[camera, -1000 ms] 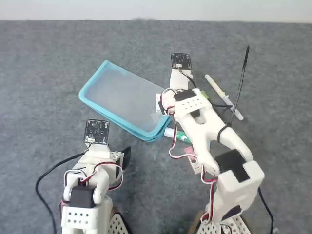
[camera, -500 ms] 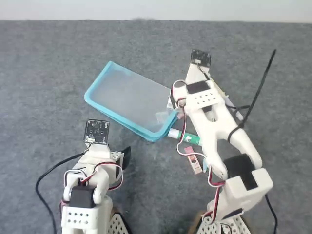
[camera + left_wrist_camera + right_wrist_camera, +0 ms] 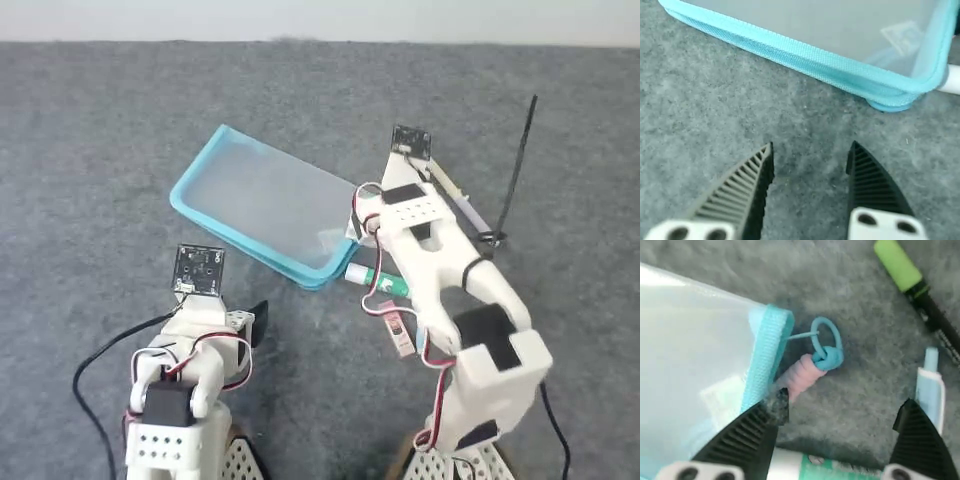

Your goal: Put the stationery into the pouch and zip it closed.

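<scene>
The pouch [image 3: 262, 203] is translucent with turquoise edging and lies flat mid-table. Its pink zipper pull [image 3: 801, 377], tied to a blue cord loop, sticks out at the corner nearest the right arm [image 3: 415, 215]. My right gripper [image 3: 842, 410] is open just above that pull, one finger [image 3: 752, 432] over the pouch edge. A green-and-white marker [image 3: 377, 280] lies by the corner, a pink item [image 3: 400, 335] nearer the arm's base, a white pen [image 3: 458, 195] farther off. My left gripper [image 3: 810, 152] is open and empty, short of the pouch's near edge [image 3: 840, 70].
A green-capped highlighter [image 3: 905, 272] and a pale blue pen [image 3: 932, 385] lie on the grey carpet beside the zipper pull. A black cable [image 3: 515, 170] rises at the right arm's far side. The left arm [image 3: 195, 350] sits at the near left.
The right arm swung to the right and a little closer in, and is still moving by the pouch corner. The pouch shifted slightly right with it. The left arm has kept still.
</scene>
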